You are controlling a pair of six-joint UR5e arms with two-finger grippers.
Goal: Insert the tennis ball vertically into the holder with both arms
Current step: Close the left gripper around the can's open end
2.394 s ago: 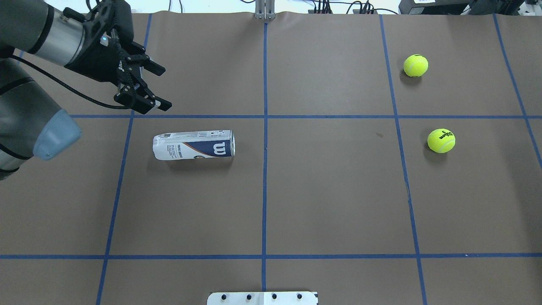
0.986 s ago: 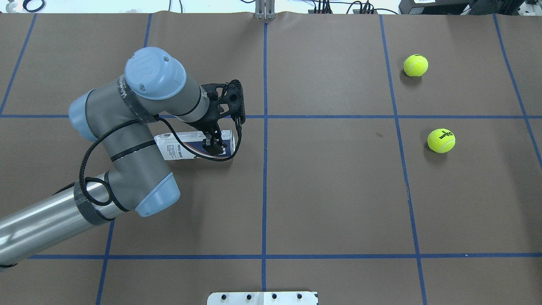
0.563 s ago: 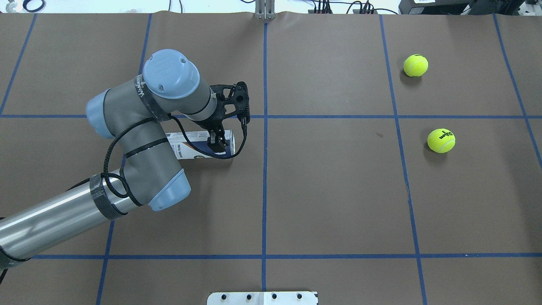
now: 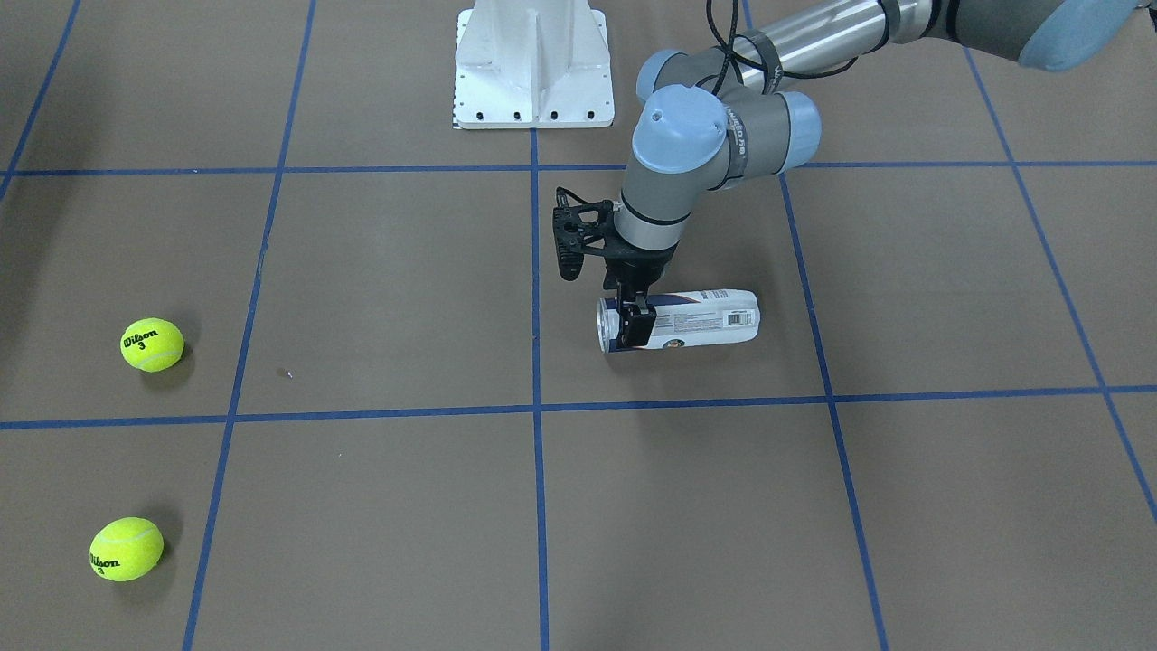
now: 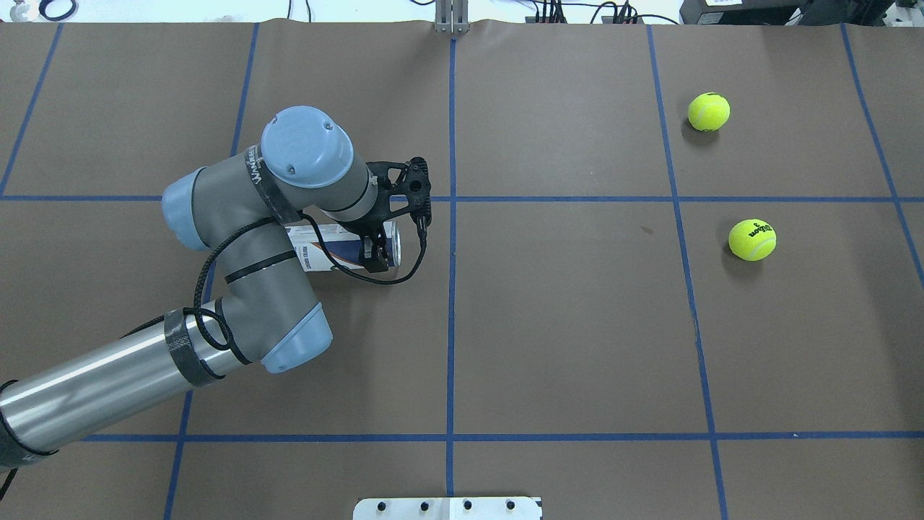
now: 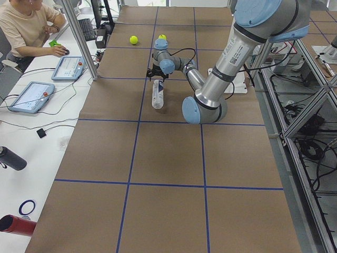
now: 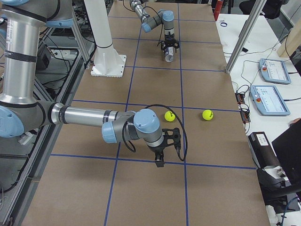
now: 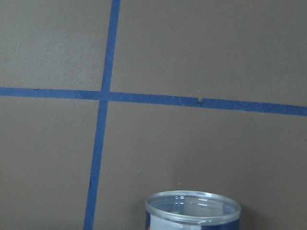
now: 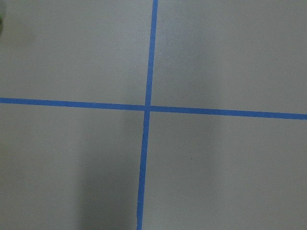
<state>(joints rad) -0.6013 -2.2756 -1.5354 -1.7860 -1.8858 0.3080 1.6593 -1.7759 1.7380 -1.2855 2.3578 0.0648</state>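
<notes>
The holder (image 4: 700, 318) lies on its side on the brown table, open metal rim toward the table's middle; its label also shows at holder (image 5: 325, 249). My left gripper (image 4: 633, 327) points down over the rim end, open, one finger on each side of the can. The left wrist view shows mostly table and tape, with the clear rim (image 8: 193, 207) at the bottom edge. Two tennis balls (image 5: 709, 111) (image 5: 752, 240) rest on the right half. My right gripper (image 7: 160, 159) hangs low over the table short of the balls; it is open.
Blue tape lines divide the table into squares. A white pedestal base (image 4: 533, 68) stands at the robot's edge. In the exterior left view a person (image 6: 23, 26) sits at a side desk with tablets (image 6: 68, 67).
My left arm swung in from the far left and lowered its gripper over the holder's rim end, still creeping right in the last half second. Holder and balls have not moved.
</notes>
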